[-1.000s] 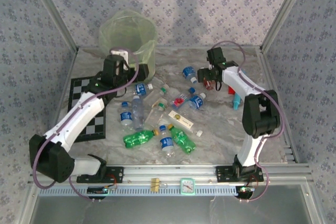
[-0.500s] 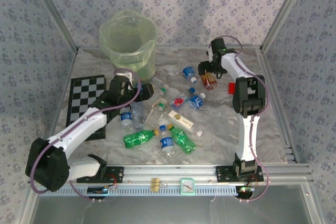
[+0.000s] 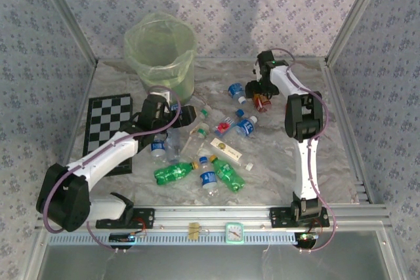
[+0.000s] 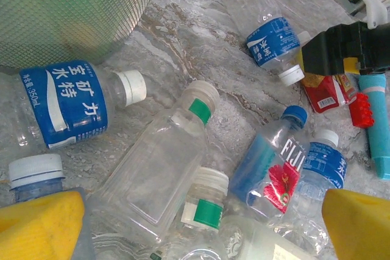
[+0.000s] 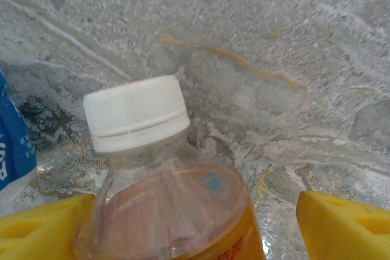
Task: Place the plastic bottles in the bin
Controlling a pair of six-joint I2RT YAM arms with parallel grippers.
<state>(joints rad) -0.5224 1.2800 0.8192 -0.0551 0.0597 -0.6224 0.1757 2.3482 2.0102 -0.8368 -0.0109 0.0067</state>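
The right gripper [image 5: 195, 226] straddles the amber bottle [image 5: 173, 208] at the table's [image 3: 328, 136] 1 o'clock, fingers spread but not yet clamped, while the left gripper [image 4: 198, 223] hangs wide open and empty over clear bottles [image 4: 159, 172] at the bin's [image 3: 165, 73] 6 o'clock, both apparently lined up to grasp.

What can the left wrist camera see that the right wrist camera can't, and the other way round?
The left wrist view takes in the bin, blue-labelled bottles, a Fiji bottle and a cyan tube. The right wrist view gives a close-up of a ribbed white cap. Shared: the amber bottle that wears that cap, and the marble table.
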